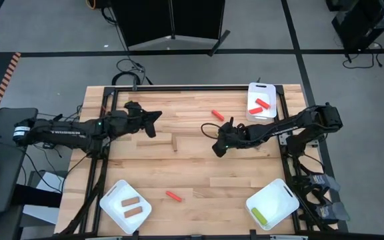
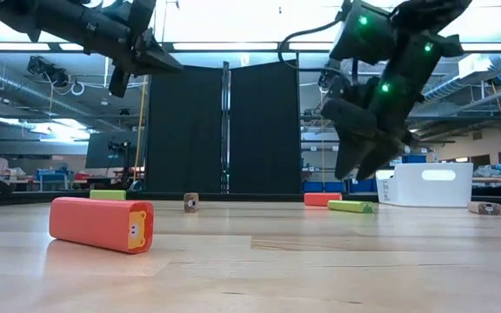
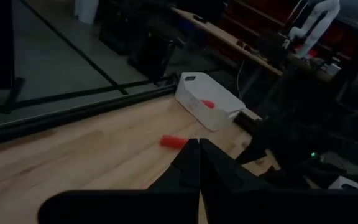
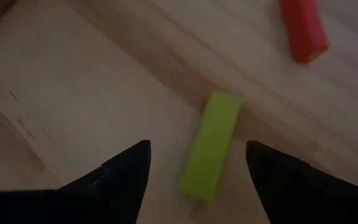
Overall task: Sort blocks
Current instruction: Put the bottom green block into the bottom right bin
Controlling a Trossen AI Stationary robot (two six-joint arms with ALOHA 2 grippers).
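The left gripper [image 1: 156,117] hangs above the bare wooden surface [image 1: 192,167] on its left half, its jaws closed to a point and holding nothing; in the left wrist view the two fingers [image 3: 199,163] meet tip to tip. Near the front left corner sits a white tray [image 1: 125,206] with two brown blocks [image 1: 131,206] lying side by side in it. Just right of the left gripper, a single brown block [image 1: 174,143] lies on the surface. Farther forward, a red block [image 1: 173,196] lies alone between the two front trays; it is the big one nearest the camera in the low view [image 2: 102,224]. Behind the middle of the surface lies another red block [image 1: 217,115], apart from everything else.

The right gripper [image 1: 219,147] hovers just right of centre, jaws open and empty. The right wrist view shows a yellow-green block [image 4: 211,145] flat on the wood between the spread fingers [image 4: 122,171], not touched by either, with that red block [image 4: 304,28] beyond it.

At the back right a white tray [image 1: 261,101] holds two red blocks [image 1: 260,106]. At the front right another white tray [image 1: 272,203] holds one yellow-green block [image 1: 259,216] near its front edge.
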